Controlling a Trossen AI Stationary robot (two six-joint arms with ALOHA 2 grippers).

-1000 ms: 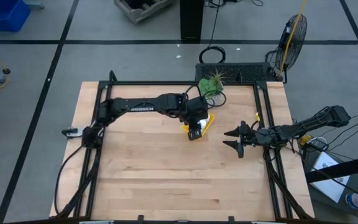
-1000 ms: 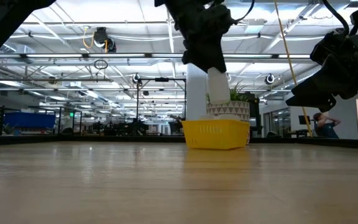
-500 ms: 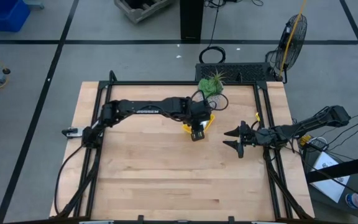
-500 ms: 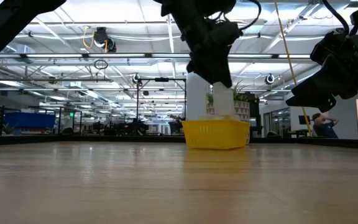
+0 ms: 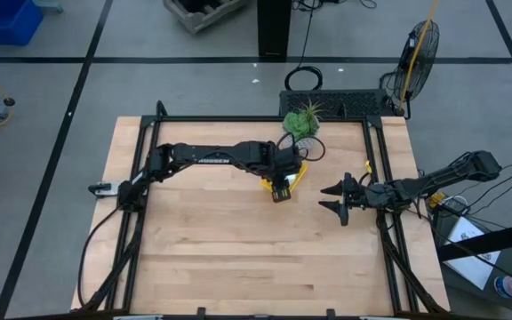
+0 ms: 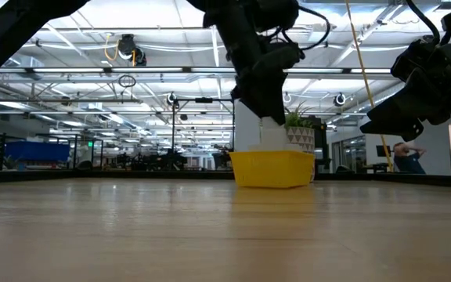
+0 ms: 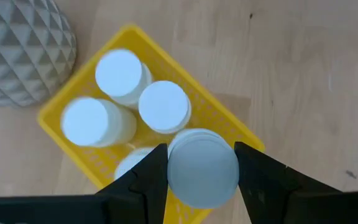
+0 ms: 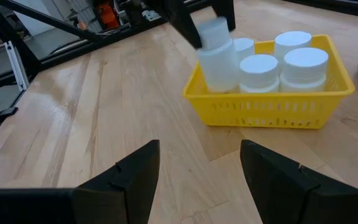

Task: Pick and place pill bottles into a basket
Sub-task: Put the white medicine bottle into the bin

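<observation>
The yellow basket (image 5: 297, 175) stands at the table's far middle, in front of the pale plant pot. Several white pill bottles (image 7: 162, 106) stand upright in it; they also show in the right wrist view (image 8: 294, 62). My left gripper (image 5: 280, 188) hangs over the basket's near corner, shut on one more white pill bottle (image 7: 202, 169), which also shows in the right wrist view (image 8: 217, 59). My right gripper (image 5: 334, 200) waits open and empty at the table's right side, its fingers pointing toward the basket (image 8: 272, 112). My left gripper pinches the pill bottle between its two fingers, one finger (image 7: 148, 180) on each side of its cap (image 8: 214, 30). The fingers come from above, pointing down. The bottle stands nearly upright, its lower part inside the basket's corner.
A pale faceted pot (image 7: 17, 50) with a spiky green plant (image 5: 303, 123) stands just behind the basket. A black frame runs round the table. A fan (image 5: 419, 49) stands beyond the far right corner. Bare wood (image 5: 220, 240) lies across the near half.
My left gripper has gone down toward the basket with the pill bottle. In the low view the bottle hung above the rim before; now its lower part sits behind the basket's wall. The gripper stays shut on it.
</observation>
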